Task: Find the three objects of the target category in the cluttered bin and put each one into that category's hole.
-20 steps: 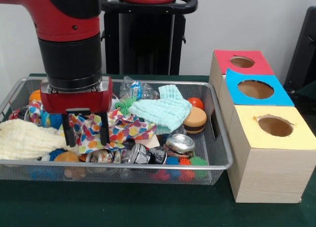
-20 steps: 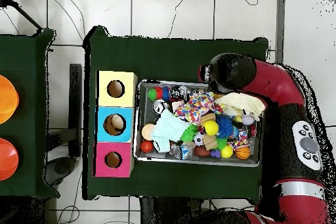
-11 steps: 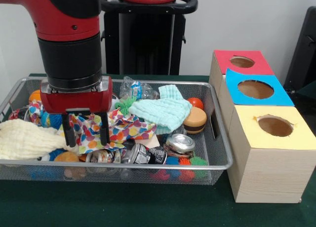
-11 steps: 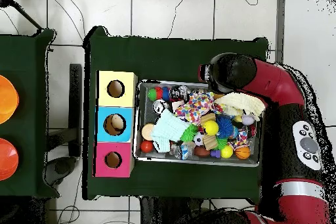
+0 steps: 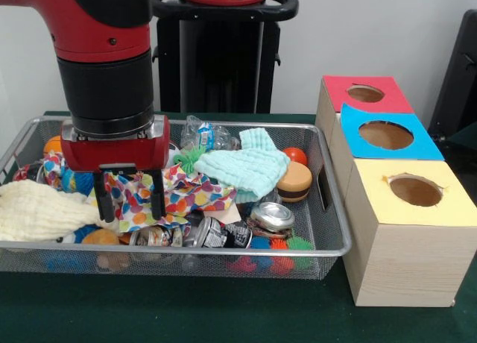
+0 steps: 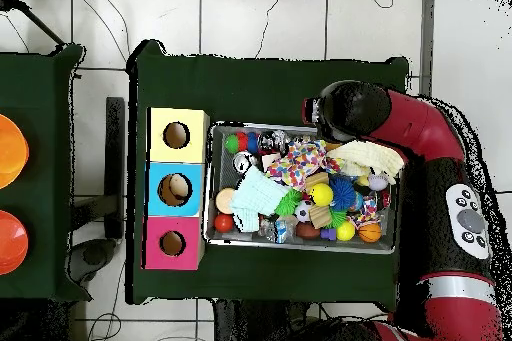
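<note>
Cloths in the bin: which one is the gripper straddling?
The multicoloured polka-dot cloth: the gripper has a finger on either side of its edge. The cream cloth and mint cloth lie clear.

The front camera sits low and close, facing the wire bin (image 5: 328,209) filling the frame's lower left. The overhead camera looks straight down from high; both share the bin (image 6: 212,185) and hole boxes (image 5: 402,201).

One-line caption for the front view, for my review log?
Sawyer gripper, jaws open, poised over a multicoloured spotted cloth in the cluttered wire bin beside red, blue and yellow hole boxes.
</note>
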{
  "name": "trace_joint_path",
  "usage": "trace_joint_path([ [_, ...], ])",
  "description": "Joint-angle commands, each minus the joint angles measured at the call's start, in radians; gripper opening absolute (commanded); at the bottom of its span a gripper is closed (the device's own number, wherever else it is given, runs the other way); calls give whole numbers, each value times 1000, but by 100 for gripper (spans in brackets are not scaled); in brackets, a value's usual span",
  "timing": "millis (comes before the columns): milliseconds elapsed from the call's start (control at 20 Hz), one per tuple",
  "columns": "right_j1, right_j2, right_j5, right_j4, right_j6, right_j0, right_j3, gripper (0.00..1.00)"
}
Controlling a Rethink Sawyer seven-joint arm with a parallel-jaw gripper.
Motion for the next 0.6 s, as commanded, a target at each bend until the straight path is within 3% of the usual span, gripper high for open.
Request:
trace_joint_path([
  [50,-9,39,100,17,36,-13,10,100],
  [600,-15,39,107,17,30,-16,10,100],
])
